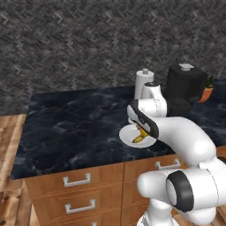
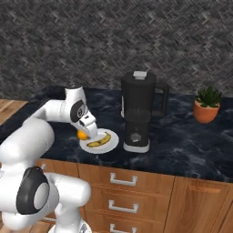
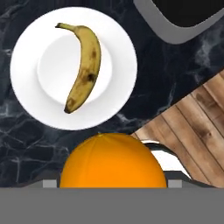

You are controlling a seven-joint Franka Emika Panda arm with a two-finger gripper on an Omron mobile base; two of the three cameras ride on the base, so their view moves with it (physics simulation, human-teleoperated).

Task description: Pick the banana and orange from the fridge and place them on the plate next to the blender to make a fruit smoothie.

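The curved yellow banana [image 3: 82,65] with brown spots lies flat on the small round white plate [image 3: 26,100], its long side running across the plate from left to right. The smooth bright orange ball [image 2: 82,134] is held between the gripper [image 2: 84,133] fingers, just above the plate's left edge. The plate sits on the shiny dark marble counter [image 2: 182,145], just left of the bulky black blender [image 2: 138,113].
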